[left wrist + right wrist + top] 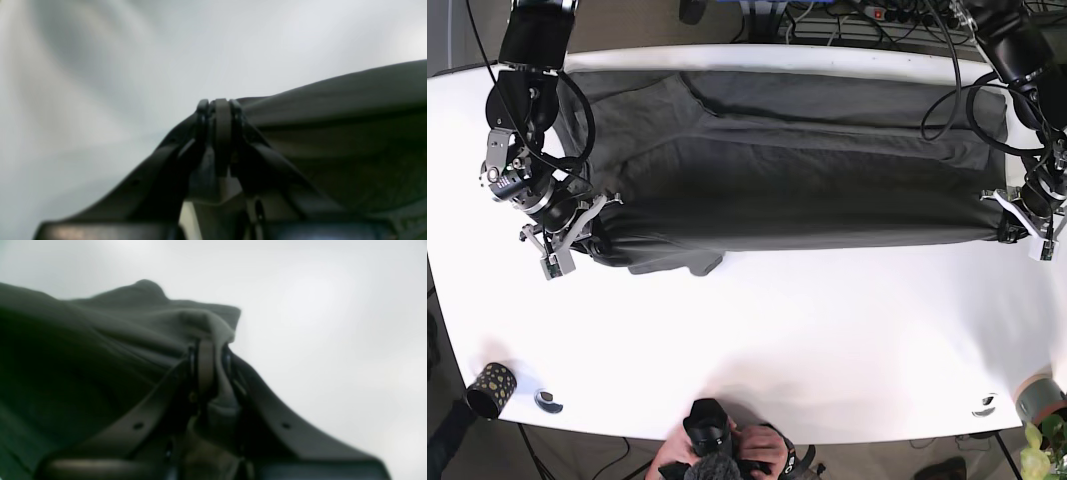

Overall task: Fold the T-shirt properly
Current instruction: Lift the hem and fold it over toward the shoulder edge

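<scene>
A dark grey T-shirt lies stretched wide across the far half of the white table, its near edge folded over in a long straight line. My left gripper is shut on the shirt's near right corner; the left wrist view shows its fingers pinching the cloth. My right gripper is shut on the near left corner by the sleeve; the right wrist view shows its fingers clamped on bunched fabric. A sleeve flap pokes out below the fold.
A dark patterned cup stands at the table's front left corner. A small round fitting sits beside it and another near the front right. A potted plant is at the right corner. A person with a camera is at the front edge.
</scene>
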{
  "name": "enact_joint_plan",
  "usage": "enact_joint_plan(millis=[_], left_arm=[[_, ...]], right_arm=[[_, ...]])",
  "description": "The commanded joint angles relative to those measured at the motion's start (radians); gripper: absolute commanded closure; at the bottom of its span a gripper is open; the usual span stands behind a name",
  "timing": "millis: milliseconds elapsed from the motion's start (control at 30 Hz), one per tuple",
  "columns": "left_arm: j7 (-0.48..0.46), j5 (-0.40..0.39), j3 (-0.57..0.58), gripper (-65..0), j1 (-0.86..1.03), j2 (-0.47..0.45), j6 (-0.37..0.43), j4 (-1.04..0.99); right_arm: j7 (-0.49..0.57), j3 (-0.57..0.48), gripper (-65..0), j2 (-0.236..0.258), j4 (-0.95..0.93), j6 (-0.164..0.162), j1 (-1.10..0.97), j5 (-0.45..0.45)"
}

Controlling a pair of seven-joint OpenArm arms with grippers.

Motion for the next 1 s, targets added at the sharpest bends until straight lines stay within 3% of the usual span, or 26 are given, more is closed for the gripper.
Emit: enact_joint_plan(millis=[0,333,733,867,967], left_arm=[[-0.02,-0.007,-0.006,-0.1,0.016,-0.012,0.006,0.044],[-0.02,-0.007,-0.009,-0.1,0.201,0.005,0.006,0.163],[-0.02,-0.009,-0.049,-0.1,0.339,0.003,0.006,0.19],[-0.02,-0.009,-0.052,-0.4,0.342,0.003,0.006,0.19],[-0.02,0.001,-0.05,-0.6,0.343,0.002,0.006,0.189]], right_arm=[[0.014,0.02,0.0,0.018,0.081,-0.002,-0.034,0.003],[0.015,0.022,0.0,0.015,0.245,-0.002,-0.255,0.003],[0.015,0.148,0.0,-0.08,0.237,0.0,-0.368,-0.006],[0.015,0.151,-15.9,-0.088,0.207,0.0,-0.387,0.001],[0.015,0.151,-34.6,-0.09,0.188,0.0,-0.405,0.003]])
